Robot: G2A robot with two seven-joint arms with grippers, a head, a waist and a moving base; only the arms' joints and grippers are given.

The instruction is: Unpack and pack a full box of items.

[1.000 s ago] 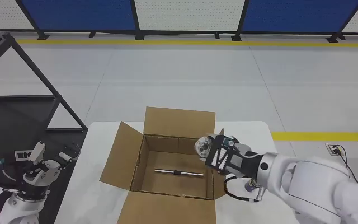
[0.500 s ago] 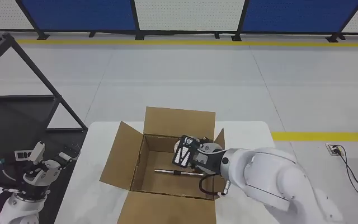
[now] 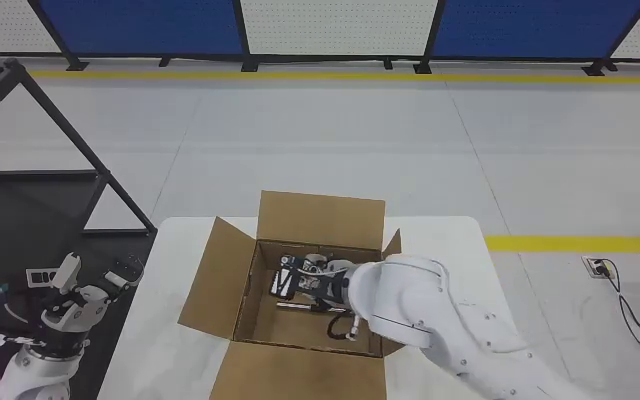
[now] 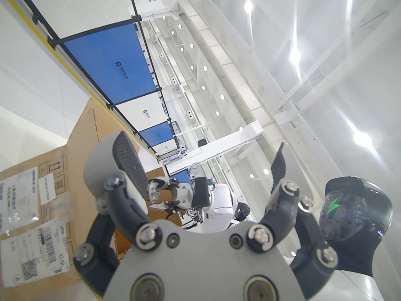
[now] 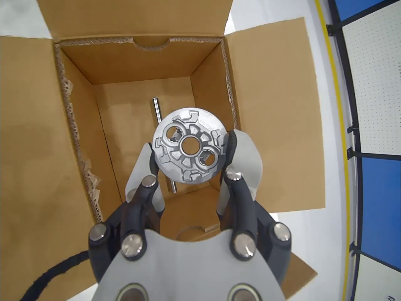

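Over the open box, near its middle, the right tool now hangs clamped on the rim of the metal disc; a second ago it was at the 3 o'clock wall. A steel rod lies on the floor beneath. Packing looks underway, with lowering and release likely next. Off the surface at 8 o'clock, the left tool gapes empty.

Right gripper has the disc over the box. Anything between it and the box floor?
Yes: a metal rod lies on the floor of the box, and in the right wrist view the disc in the right gripper covers its middle, so it likely sits under the drop. Flaps are folded out, opening free.
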